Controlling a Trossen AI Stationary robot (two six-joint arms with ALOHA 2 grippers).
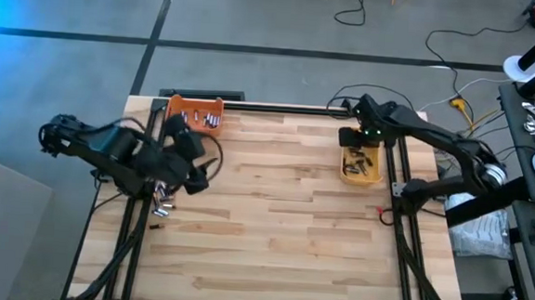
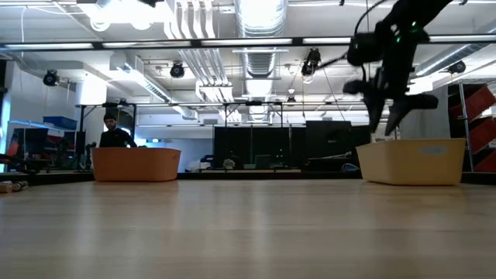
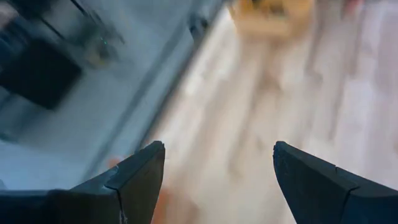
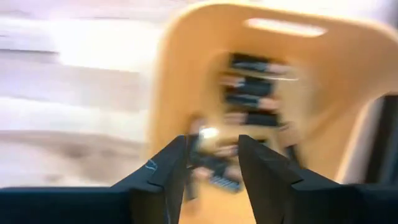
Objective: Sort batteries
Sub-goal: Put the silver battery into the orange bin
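Dark batteries (image 1: pixel 360 161) lie in the yellow bin (image 1: pixel 375 175) at the table's far right, and they show blurred in the right wrist view (image 4: pixel 252 93). Silvery batteries (image 1: pixel 204 119) lie in the orange bin (image 1: pixel 179 107) at the far left. Several loose batteries (image 1: pixel 162 199) rest on the table near the left edge. My right gripper (image 4: pixel 213 140) hovers open over the yellow bin (image 2: pixel 411 161), with nothing between its fingers. My left gripper (image 3: pixel 217 146) is wide open and empty, raised above the table just right of the loose batteries (image 1: pixel 203 169).
Bare wooden table top (image 1: pixel 281 225) spreads between the two bins and toward the near edge. Black frame rails run along the table's left and right sides (image 1: pixel 403 223). A person (image 2: pixel 116 133) stands in the room far behind the orange bin (image 2: pixel 136 164).
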